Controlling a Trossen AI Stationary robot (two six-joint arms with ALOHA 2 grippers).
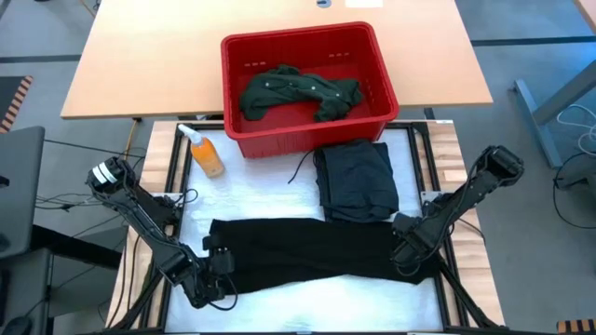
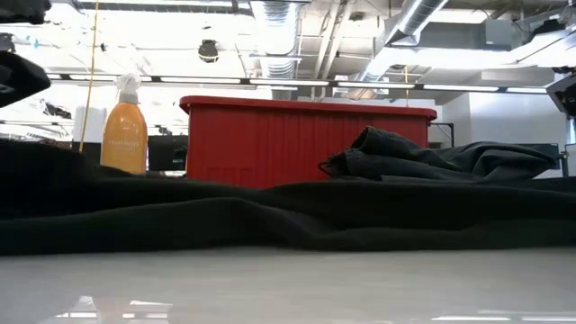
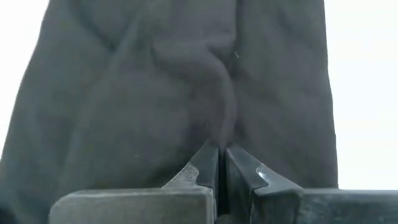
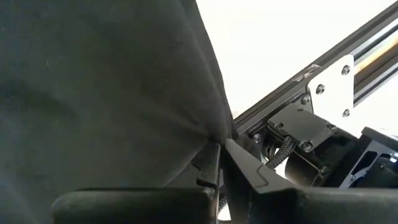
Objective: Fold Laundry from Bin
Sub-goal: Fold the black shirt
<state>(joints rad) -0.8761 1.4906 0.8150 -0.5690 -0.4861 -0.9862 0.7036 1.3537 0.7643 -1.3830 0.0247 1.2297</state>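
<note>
A long black garment (image 1: 317, 256) lies stretched across the table's near half; it also fills the low view (image 2: 270, 216). My left gripper (image 1: 222, 264) is shut on its left end and my right gripper (image 1: 407, 249) is shut on its right end. A folded dark garment (image 1: 354, 181) rests flat on the table just behind it. The red bin (image 1: 307, 84) stands at the far middle, with a dark green shirt (image 1: 298, 93) crumpled on its floor. My left gripper (image 3: 222, 155) pinches the black garment's left end (image 3: 217, 130) between its two fingers, slanting down from the table's left. The cloth puckers into folds at the fingertips. How many layers are held cannot be seen. The rest lies on the table. My right gripper (image 4: 222, 149) pinches the garment's right end at its edge (image 4: 214, 130) between its two fingers, slanting down from the table's right. The cloth is drawn to a point at the fingertips, and beyond them it spreads out over the table.
An orange spray bottle (image 1: 205, 154) stands upright at the far left of the white mat, beside the bin. The table's metal frame (image 4: 298, 93) runs close past my right gripper. Bare white mat (image 1: 307, 307) lies between the black garment and the near edge.
</note>
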